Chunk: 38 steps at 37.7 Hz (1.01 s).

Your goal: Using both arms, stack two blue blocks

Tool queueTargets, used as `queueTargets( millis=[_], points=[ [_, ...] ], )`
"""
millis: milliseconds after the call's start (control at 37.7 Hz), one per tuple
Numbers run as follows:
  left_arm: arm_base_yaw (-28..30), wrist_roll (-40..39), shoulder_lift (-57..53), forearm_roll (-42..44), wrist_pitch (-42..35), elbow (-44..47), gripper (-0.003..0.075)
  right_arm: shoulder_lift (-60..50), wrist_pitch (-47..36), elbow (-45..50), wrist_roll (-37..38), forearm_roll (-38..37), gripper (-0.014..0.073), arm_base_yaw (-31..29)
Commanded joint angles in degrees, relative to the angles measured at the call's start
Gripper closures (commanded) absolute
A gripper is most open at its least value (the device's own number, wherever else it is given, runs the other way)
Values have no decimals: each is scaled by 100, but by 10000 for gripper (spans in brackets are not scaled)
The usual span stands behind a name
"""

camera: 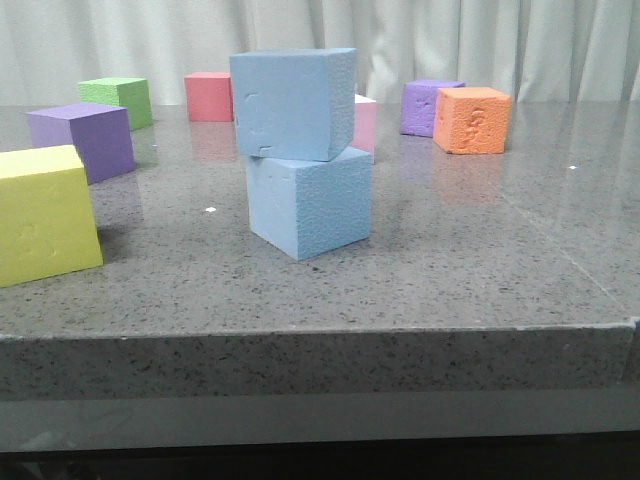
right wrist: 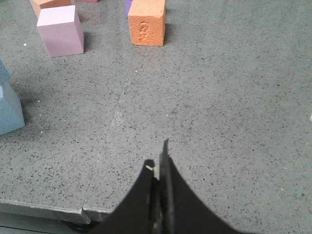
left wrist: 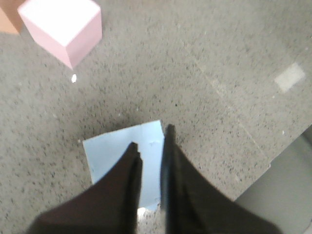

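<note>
Two light blue blocks stand stacked mid-table. The smoother dented blue block (camera: 290, 100) sits twisted on the pebbled blue block (camera: 310, 205). Neither arm shows in the front view. In the left wrist view my left gripper (left wrist: 151, 139) hovers above the top block's upper face (left wrist: 109, 153). Its dark fingers (left wrist: 124, 185) stand a narrow gap apart and grip nothing. In the right wrist view my right gripper (right wrist: 157, 153) is shut and empty over bare table near the front edge. The stack (right wrist: 9, 109) lies well off to its side.
A yellow cube (camera: 40, 215) stands at the front left, a purple cube (camera: 85, 140) and a green cube (camera: 118, 98) behind it. A red cube (camera: 208, 96), pink cube (camera: 364, 125), second purple cube (camera: 428, 105) and orange cube (camera: 472, 120) line the back. The table's front edge (camera: 320, 330) is close.
</note>
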Motion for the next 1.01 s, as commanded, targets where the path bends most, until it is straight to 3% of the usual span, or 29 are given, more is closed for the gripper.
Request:
queueTargets(
  millis=[0,265,743,982],
  points=[
    [-45,50,-449,44,-510,-201,732,27,-442,-145,-61,19,662,-34],
    [-45,177,-1321,113,-1867,736,741,27,-442,-145,-61,19,662,-34],
    [-45,336,-3883,181,-5267,4812,741,27,-442,-145,-61,19,662,-34],
    [-45,336,-5417,304,-5998,6502,741,27,-442,-145,-61,19,662,-34]
  ],
)
